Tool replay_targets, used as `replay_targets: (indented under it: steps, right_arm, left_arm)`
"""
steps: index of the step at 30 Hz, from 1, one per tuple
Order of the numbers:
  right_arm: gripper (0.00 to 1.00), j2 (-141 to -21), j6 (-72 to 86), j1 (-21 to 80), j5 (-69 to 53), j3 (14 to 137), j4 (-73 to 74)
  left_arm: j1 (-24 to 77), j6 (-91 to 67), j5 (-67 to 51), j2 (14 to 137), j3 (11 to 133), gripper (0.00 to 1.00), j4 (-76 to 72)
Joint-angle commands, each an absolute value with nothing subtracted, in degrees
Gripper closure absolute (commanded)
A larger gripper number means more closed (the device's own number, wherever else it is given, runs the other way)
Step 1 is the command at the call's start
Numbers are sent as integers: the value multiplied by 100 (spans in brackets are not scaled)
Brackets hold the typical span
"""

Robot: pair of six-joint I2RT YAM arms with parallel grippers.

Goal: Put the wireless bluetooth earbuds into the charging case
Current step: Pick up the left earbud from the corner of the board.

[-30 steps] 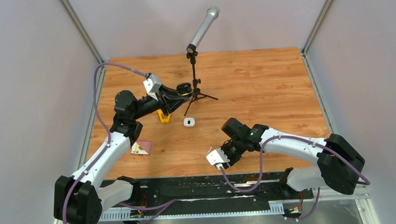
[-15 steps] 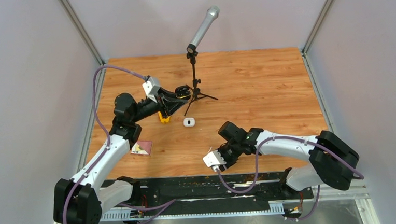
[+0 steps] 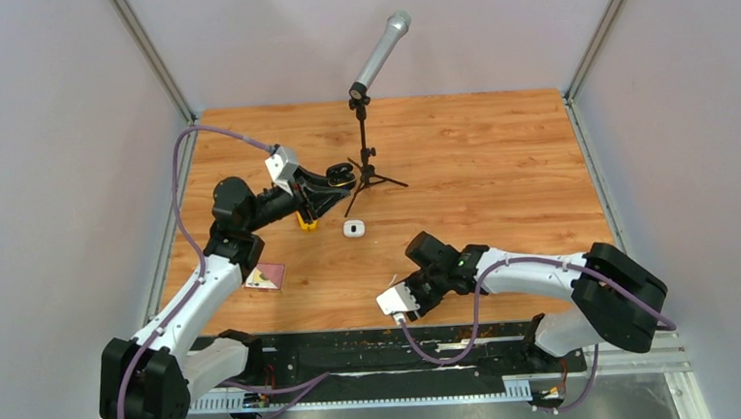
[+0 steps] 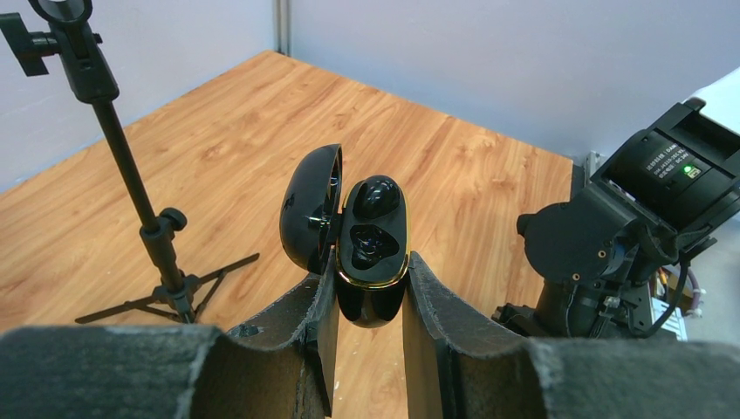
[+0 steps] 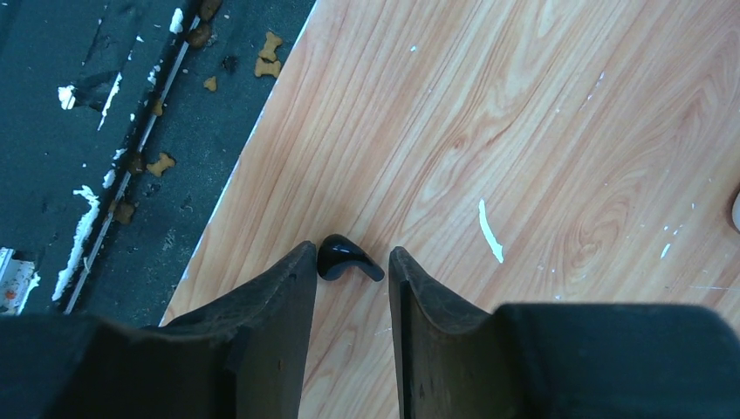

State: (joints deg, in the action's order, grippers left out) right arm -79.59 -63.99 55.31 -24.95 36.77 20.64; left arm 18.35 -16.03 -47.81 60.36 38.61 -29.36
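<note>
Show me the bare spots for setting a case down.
Bare: the table right of the microphone stand, out to the right rail, and the strip behind it. Crowded: left of centre, around the left tool, black charging case, yellow object and white case; the near edge at the right tool and black earbud.

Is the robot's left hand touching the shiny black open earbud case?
Touching. The left wrist view shows the shiny black open earbud case pinched between both fingers of the left hand.

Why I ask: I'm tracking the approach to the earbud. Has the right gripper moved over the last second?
Yes. In the top view the right gripper has shifted left, ending more nearly below the white case, which has not moved.
</note>
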Motion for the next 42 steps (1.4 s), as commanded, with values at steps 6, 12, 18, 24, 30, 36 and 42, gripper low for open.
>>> replay_targets:
  steps: [6, 12, 18, 24, 30, 36, 42]
  right_arm:
    - [65, -8151, -6675, 5563, -2661, 3752, 2097]
    - [67, -8365, -6956, 5563, -2736, 3878, 2302]
    - [73, -8699, -7076, 5551, -2747, 4192, 2697]
    - [70, -8941, -6988, 5533, -2626, 4444, 3089]
    - [70, -9320, -6789, 5528, -2572, 4686, 3382]
    - [74, -9692, -6698, 5528, -2493, 5027, 3873]
    - [86, -9919, -6482, 5503, -2500, 5345, 4159]
  left_arm:
    - [1793, -1617, -4754, 5907, 3800, 100, -3090]
    - [1793, -1624, -4741, 5925, 3786, 100, -3127]
    - [1793, -1635, -4736, 5917, 3788, 100, -3108]
    - [1775, -1639, -4738, 5927, 3780, 100, -3118]
    - [1780, -1679, -4739, 5981, 3795, 100, -3180]
    - [1775, -1697, -4742, 6024, 3810, 100, -3201]
    - [1767, -1688, -4737, 6015, 3817, 100, -3187]
